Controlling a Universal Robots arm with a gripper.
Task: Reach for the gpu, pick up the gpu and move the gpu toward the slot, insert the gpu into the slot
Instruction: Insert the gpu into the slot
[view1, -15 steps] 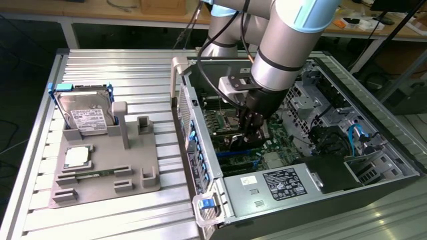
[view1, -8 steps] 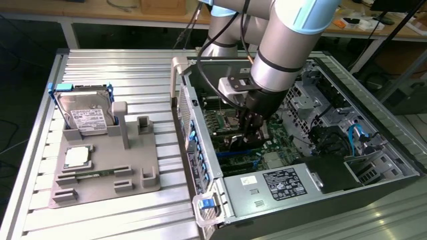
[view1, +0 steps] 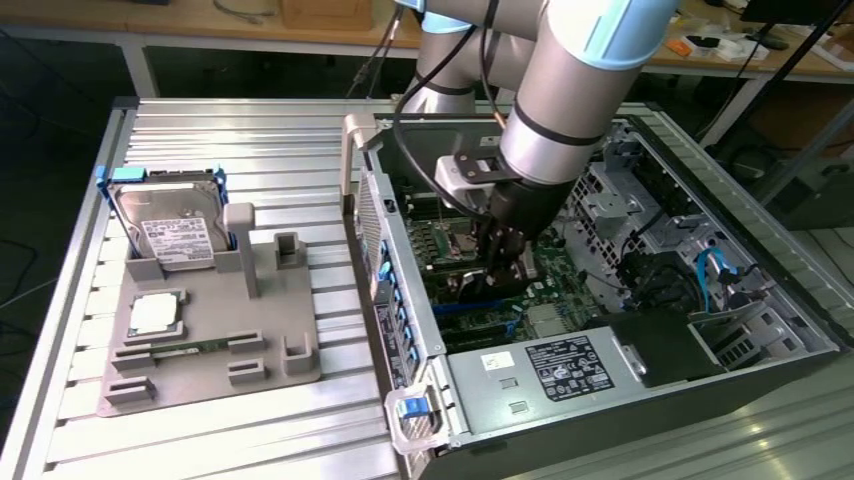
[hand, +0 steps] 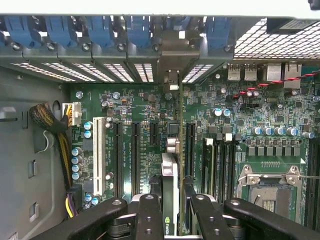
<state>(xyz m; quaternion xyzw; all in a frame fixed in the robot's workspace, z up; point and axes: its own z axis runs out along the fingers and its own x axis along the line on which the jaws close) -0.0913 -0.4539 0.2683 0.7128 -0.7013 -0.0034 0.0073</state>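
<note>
Now | gpu (hand: 170, 172) edge-on | long axis along board slots (hand: 135, 155) | hand (hand: 172, 205) grips

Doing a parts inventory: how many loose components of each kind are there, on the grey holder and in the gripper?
Silver boxy hard drive with white label: 1
Square silver processor chip: 1
Narrow green memory stick: 1
Dark flat gpu card in gripper: 1
Total: 4

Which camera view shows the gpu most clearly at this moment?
The wrist view: the gpu stands edge-on between the gripper fingers, over the motherboard. In the exterior view the gpu is a small dark shape below the gripper.
</note>
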